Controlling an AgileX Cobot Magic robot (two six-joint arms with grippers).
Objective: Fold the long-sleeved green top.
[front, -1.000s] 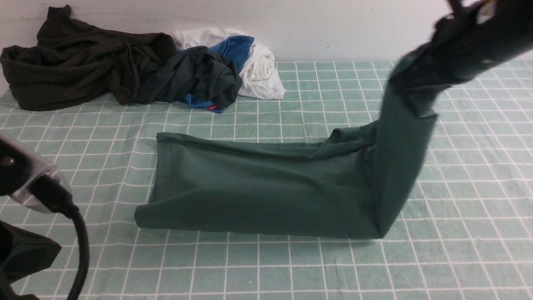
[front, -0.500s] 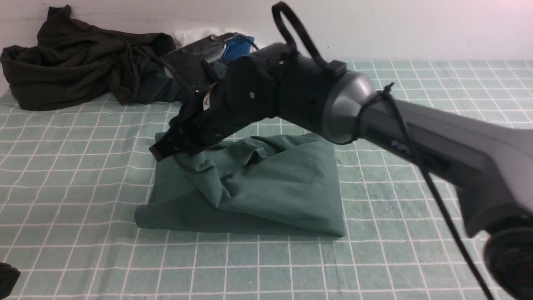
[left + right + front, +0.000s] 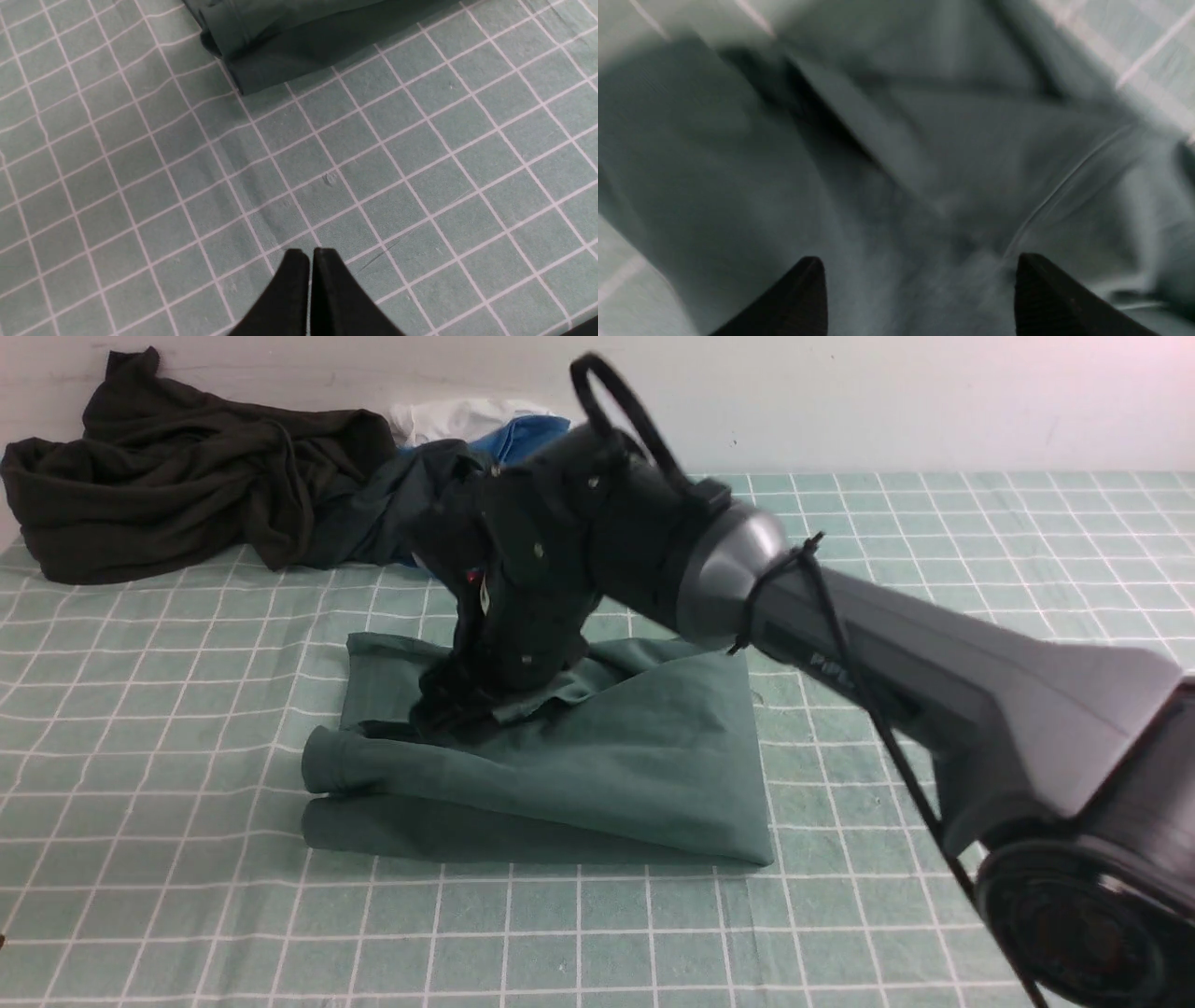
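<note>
The green long-sleeved top lies folded double in the middle of the checked cloth, with its rolled edge at the left. My right gripper points down onto the top's left part, and its arm crosses over from the right. In the right wrist view the right gripper stands open, fingers wide apart, with blurred green fabric just beyond them and nothing pinched. My left gripper is shut and empty above bare checked cloth, a few squares from a corner of the top. It is out of the front view.
A blackish dark-olive garment is heaped at the back left. Beside it lies a dark grey-green garment with blue and white cloth. The pale checked cloth covers the table, with a wall behind.
The right gripper carried the top's raised right end over to the left, laid it on the left half and opened. The left arm left the front view.
</note>
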